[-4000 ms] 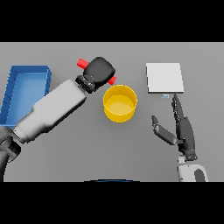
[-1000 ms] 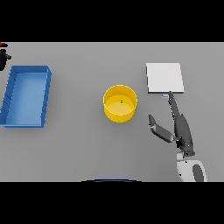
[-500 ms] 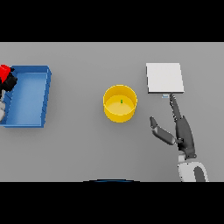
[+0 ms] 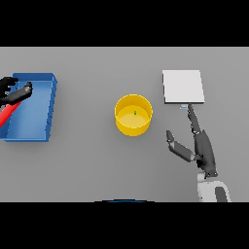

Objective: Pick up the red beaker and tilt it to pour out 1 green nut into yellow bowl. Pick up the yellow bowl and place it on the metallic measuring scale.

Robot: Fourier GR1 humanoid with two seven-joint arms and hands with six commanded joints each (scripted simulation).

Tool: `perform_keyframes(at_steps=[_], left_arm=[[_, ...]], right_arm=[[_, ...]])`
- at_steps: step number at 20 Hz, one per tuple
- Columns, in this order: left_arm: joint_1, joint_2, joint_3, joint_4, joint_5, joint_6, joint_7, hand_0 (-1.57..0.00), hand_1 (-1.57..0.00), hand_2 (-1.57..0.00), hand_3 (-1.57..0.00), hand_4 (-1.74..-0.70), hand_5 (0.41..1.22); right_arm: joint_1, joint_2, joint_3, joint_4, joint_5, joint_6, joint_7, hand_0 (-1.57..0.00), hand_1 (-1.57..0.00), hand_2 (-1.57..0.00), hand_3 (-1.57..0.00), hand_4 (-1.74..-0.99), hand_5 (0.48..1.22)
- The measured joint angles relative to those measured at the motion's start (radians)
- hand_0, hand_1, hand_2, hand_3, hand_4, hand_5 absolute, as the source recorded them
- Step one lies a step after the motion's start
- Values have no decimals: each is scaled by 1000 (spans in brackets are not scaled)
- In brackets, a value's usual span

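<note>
The yellow bowl [image 4: 127, 125] stands mid-table with one small green nut [image 4: 135, 113] inside it. At the far left edge my left hand [image 4: 14, 91] is curled round the red beaker [image 4: 5, 115], which slants over the blue tray; most of the beaker is cut off by the view's edge. The flat metallic scale [image 4: 183, 86] lies at the right rear. My right hand [image 4: 203, 148] rests open on the table to the right of the bowl, with its fingers pointing toward the scale's near edge and its thumb spread toward the bowl.
A blue tray [image 4: 51, 109] lies at the left side of the table, under the left hand and the beaker. Bare grey table separates the tray, the bowl and the scale.
My left arm left the bowl and swung far left with the red beaker. It then came down over the blue tray's left part. The right hand has stayed put.
</note>
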Motion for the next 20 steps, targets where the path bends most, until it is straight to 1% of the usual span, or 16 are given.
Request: perform_keyframes(at_steps=[2,3,4,5,8,9,10,11,12,13,14,15,16,17,19,20], left_arm=[[-5,-9,3,-2,12,-3,10,-195,-158,-160,-151,-802,679],[-6,-7,6,7,9,-2,0,-156,-126,-128,-120,-797,678],[-11,-15,7,9,4,12,-4,-124,-100,-102,-96,-791,674],[-13,-17,9,11,1,18,-11,-99,-80,-81,-77,-785,674],[-27,-34,33,56,9,24,-67,-50,-41,-41,-39,-786,671],[-28,-36,38,60,11,30,-80,-40,-32,-33,-31,-781,674],[-20,-34,38,54,9,32,-99,-32,-26,-26,-24,-780,679],[-18,-40,38,51,10,41,-102,-25,-20,-21,-19,-776,685],[-30,-49,33,49,9,43,-78,-20,-16,-16,-15,-779,693],[-25,-48,32,48,11,41,-84,-16,-13,-13,-12,-781,700],[-26,-46,33,47,11,42,-85,-12,-10,-10,-9,-786,704],[-23,-46,35,49,12,44,-86,-10,-8,-8,-7,-790,707],[-25,-52,32,44,15,41,-88,-8,-6,-6,-6,-792,709],[-26,-53,29,36,14,43,-82,-6,-5,-5,-4,-794,710],[-19,-50,28,30,16,46,-77,-3,-3,-3,-2,-795,708],[-25,-54,28,41,16,40,-82,-3,-2,-2,-2,-795,708]], right_arm=[[0,-3,-1,-1,10,-7,5,1,1,1,1,-1188,668],[10,-3,3,-11,9,-3,3,1,1,1,1,-1187,663],[-3,1,5,-8,13,-5,27,1,1,1,1,-1193,660],[-8,0,7,-7,21,-9,34,1,1,1,1,-1192,660],[-2,-13,25,-14,75,-25,38,1,1,1,1,-1198,662],[-19,-17,29,-12,82,-18,66,1,1,1,1,-1175,677],[-41,-32,31,-18,69,10,61,1,1,1,1,-1162,694],[-53,-43,41,-8,68,33,40,1,1,1,1,-1180,708],[-85,-62,56,-4,90,52,48,1,1,1,1,-1202,709],[-113,-84,58,11,109,62,53,1,1,1,1,-1221,709],[-152,-103,68,32,118,89,66,1,1,1,1,-1234,707],[-167,-125,79,39,133,109,55,1,1,1,1,-1255,700],[-187,-158,90,40,160,130,62,1,1,1,1,-1268,691],[-216,-174,112,46,200,141,89,1,1,1,1,-1278,683],[-272,-229,155,58,279,176,99,1,1,1,1,-1279,671],[-309,-251,181,77,321,189,90,1,1,1,1,-1278,669]])
